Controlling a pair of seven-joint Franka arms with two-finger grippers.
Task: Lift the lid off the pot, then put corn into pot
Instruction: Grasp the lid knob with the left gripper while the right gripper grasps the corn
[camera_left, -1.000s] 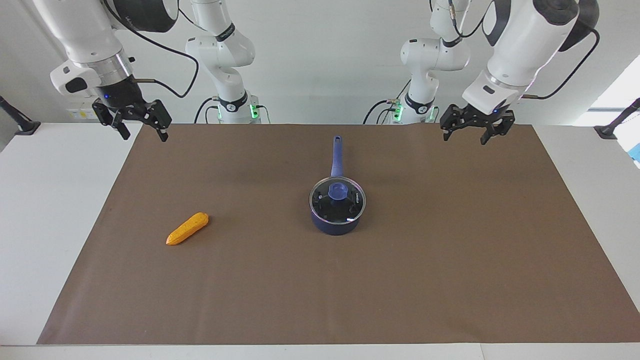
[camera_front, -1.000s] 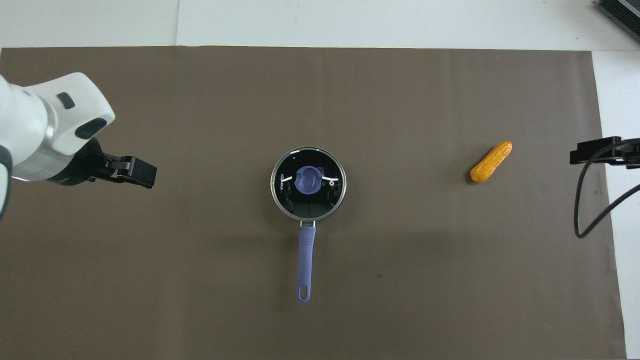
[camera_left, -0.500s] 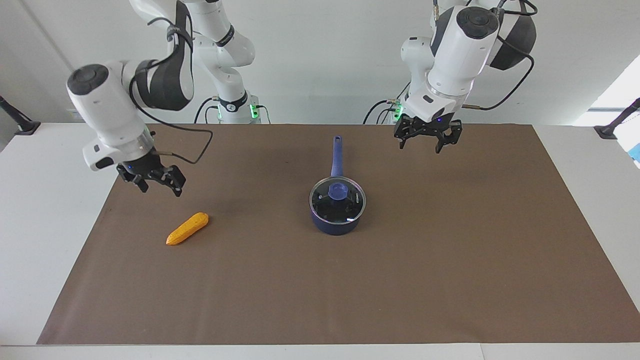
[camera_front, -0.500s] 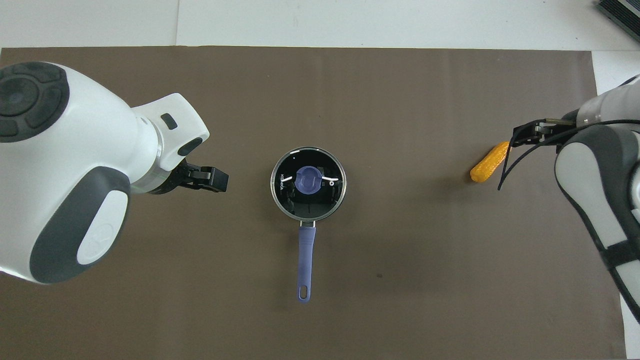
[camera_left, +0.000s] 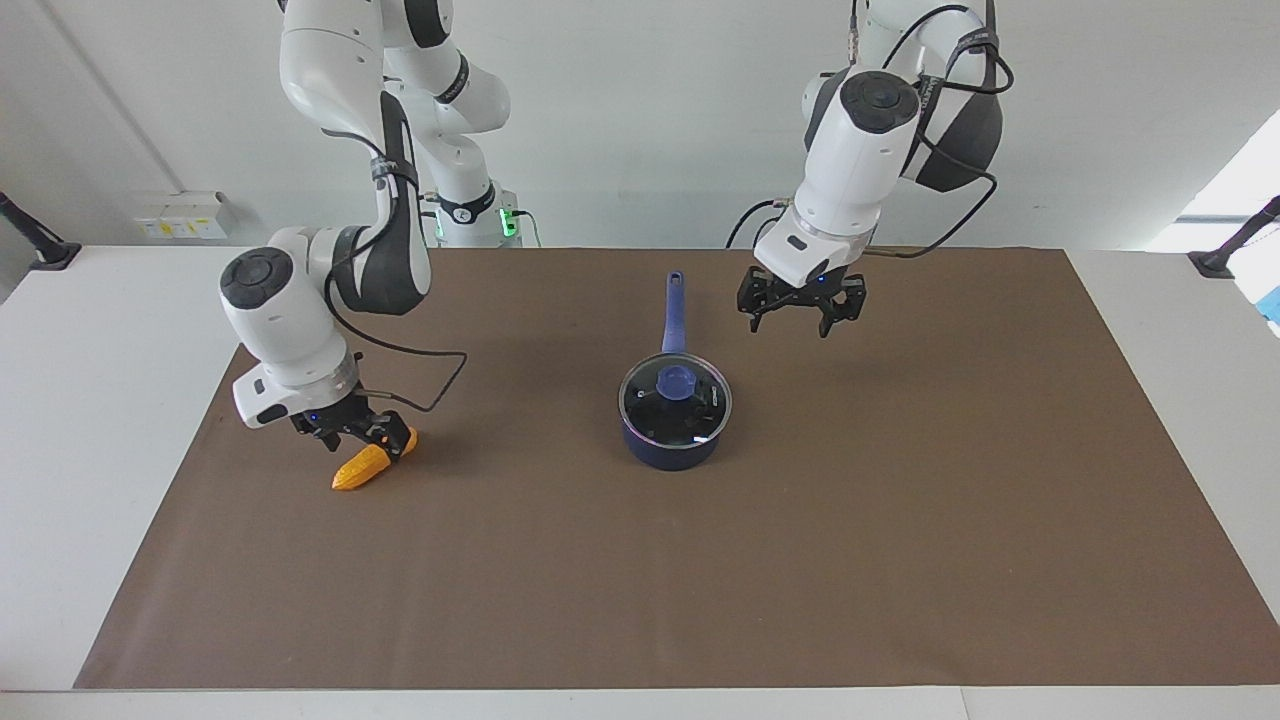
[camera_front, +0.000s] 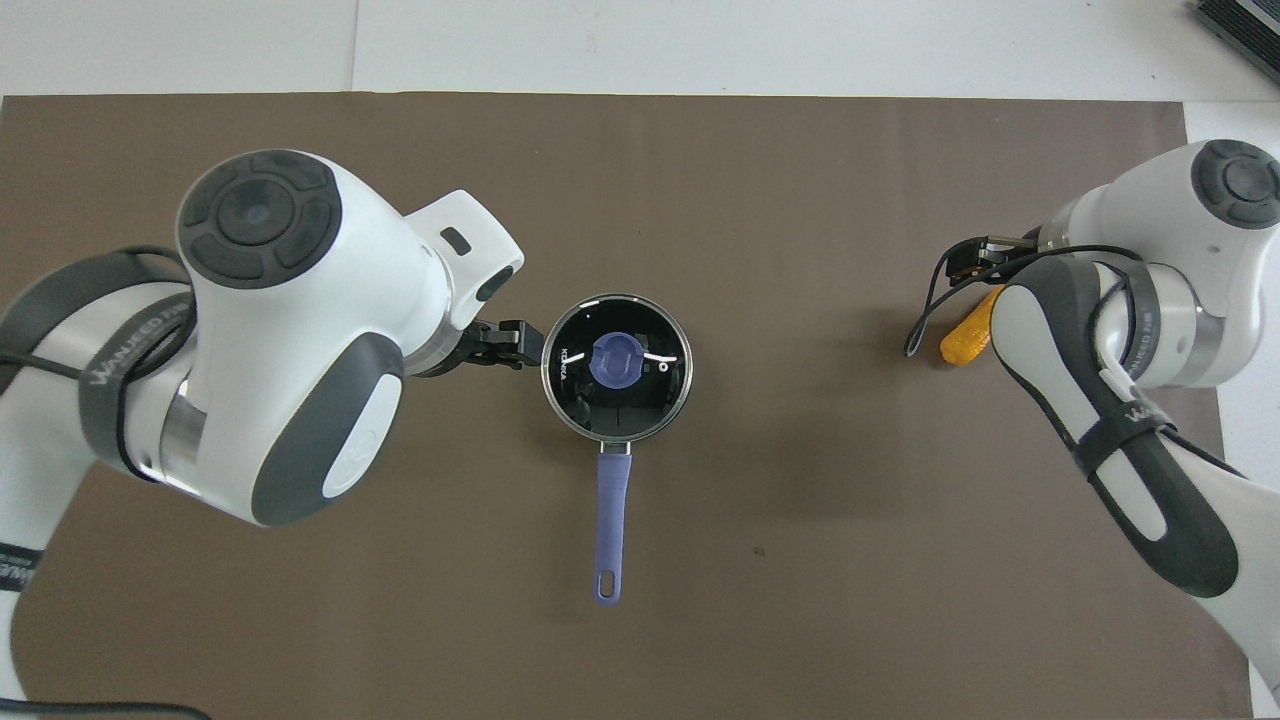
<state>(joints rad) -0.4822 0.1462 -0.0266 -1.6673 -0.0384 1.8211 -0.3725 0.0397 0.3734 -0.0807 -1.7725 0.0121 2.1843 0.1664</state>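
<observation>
Right gripper (camera_left: 352, 436) hovers above the bumpy orange corn (camera_left: 362, 470), its fingers open; left gripper (camera_left: 800, 311), fingers spread, hangs at two o'clock of the glass lid (camera_left: 675, 403) on the blue pot (camera_left: 671, 452).

- A strap (camera_front: 128, 335) around the left arm (camera_front: 290, 330) carries pale lettering; in the overhead view it reads roughly "WANUFED", the later letters uncertain.
- A like strap (camera_front: 1125, 385) on the right arm (camera_front: 1150, 300) bears pale lettering too small to read.
- The lid (camera_front: 616, 367) on the pot (camera_left: 672, 450) shows a short white word on its glass in the overhead view, beginning with "K"; the remaining letters cannot be made out.
- A white box (camera_left: 185, 215) on the wall carries small marks, none legible.
</observation>
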